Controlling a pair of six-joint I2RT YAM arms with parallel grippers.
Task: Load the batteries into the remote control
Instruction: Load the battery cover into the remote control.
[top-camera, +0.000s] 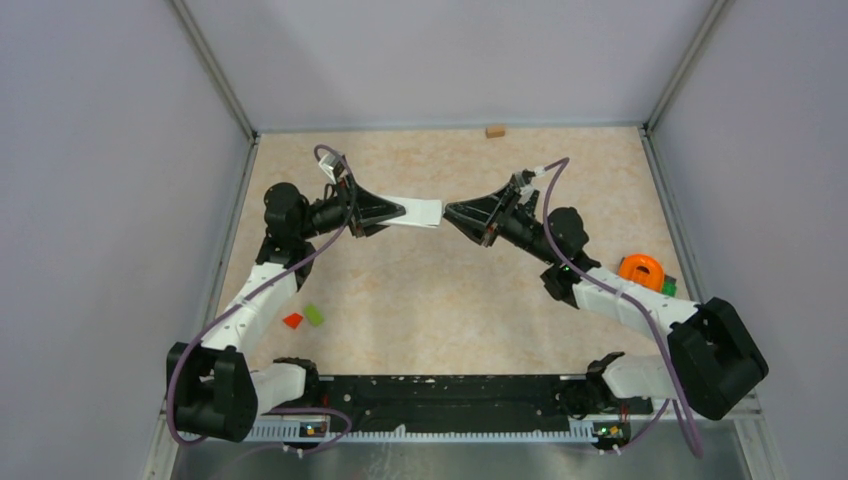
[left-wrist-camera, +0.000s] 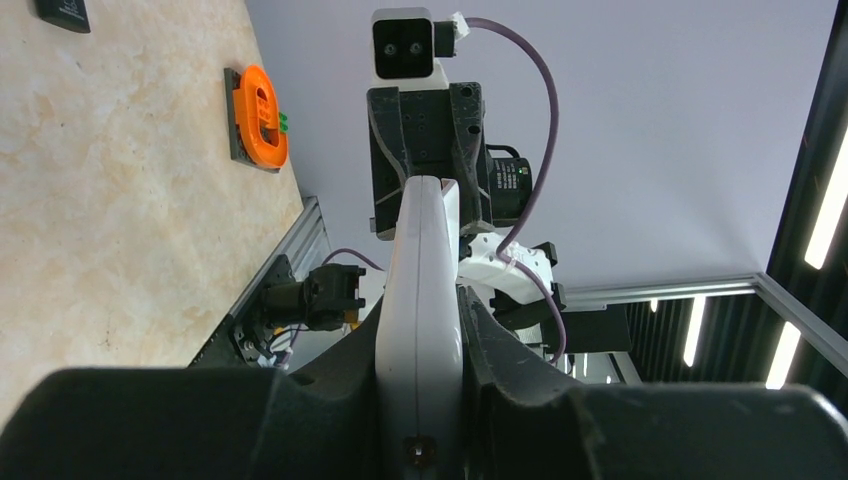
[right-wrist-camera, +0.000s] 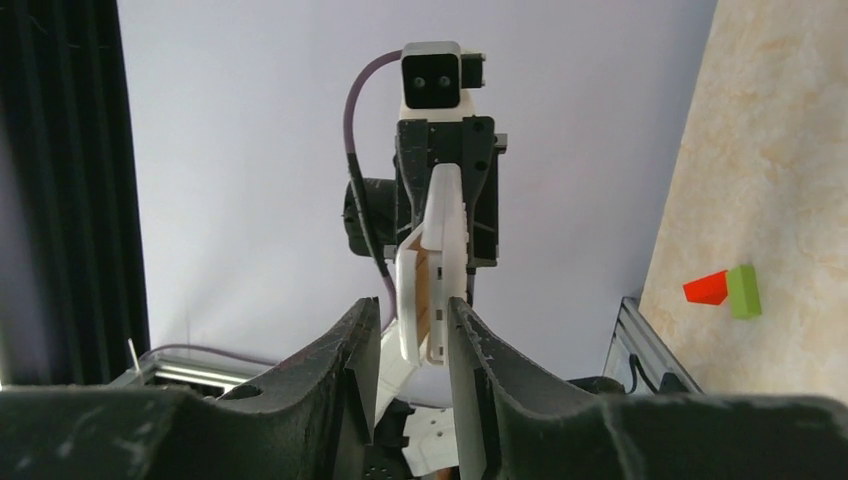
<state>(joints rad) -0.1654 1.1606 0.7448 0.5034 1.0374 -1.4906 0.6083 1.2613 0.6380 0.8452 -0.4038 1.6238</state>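
Observation:
My left gripper (top-camera: 395, 212) is shut on a white remote control (top-camera: 420, 212) and holds it level above the table's middle, its free end pointing right. In the left wrist view the remote (left-wrist-camera: 420, 250) stands edge-on between the fingers of the left gripper (left-wrist-camera: 425, 300). My right gripper (top-camera: 450, 211) is open at that free end. In the right wrist view the remote's end (right-wrist-camera: 432, 270) sits between the tips of the right gripper (right-wrist-camera: 412, 302), showing an open cavity and a raised white cover close to the left finger. No batteries are in view.
A flat red block (top-camera: 292, 320) and a lime-green block (top-camera: 315, 313) lie at the front left, also in the right wrist view (right-wrist-camera: 720, 288). An orange ring-shaped object (top-camera: 641, 268) sits by the right wall. A small tan block (top-camera: 494, 130) lies at the back edge.

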